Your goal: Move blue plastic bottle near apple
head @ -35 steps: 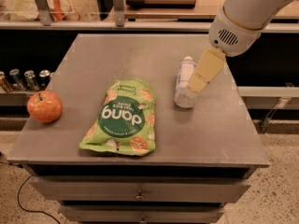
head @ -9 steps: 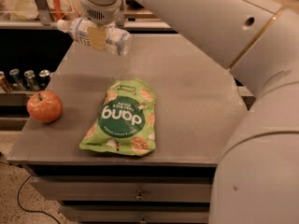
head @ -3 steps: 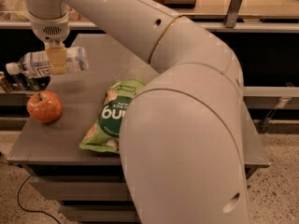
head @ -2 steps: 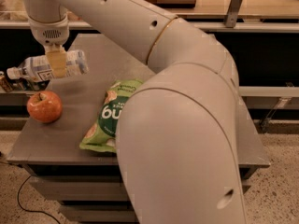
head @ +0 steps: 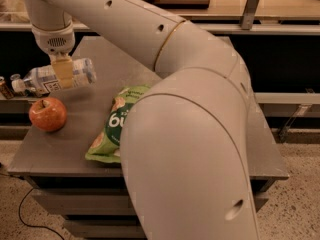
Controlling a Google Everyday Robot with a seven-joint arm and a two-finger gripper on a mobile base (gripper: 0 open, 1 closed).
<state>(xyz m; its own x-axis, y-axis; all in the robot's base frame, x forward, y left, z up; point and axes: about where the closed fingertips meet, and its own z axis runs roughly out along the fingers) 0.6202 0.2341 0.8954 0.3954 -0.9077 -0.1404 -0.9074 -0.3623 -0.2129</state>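
Note:
The blue plastic bottle (head: 75, 74) is held sideways in the air above the table's left edge, its white cap pointing left. My gripper (head: 63, 73) is shut on the bottle around its middle. The red-orange apple (head: 47, 114) sits on the grey table just below and slightly left of the bottle, a small gap between them. My arm fills the middle and right of the view.
A green chip bag (head: 112, 129) lies on the grey table (head: 60, 149) right of the apple, partly hidden by my arm. A small can (head: 6, 87) shows on a low shelf beyond the table's left edge. A counter runs along the back.
The bottle in my gripper has moved left across the table from the right side and now sinks slightly toward the apple. The apple and chip bag have not moved.

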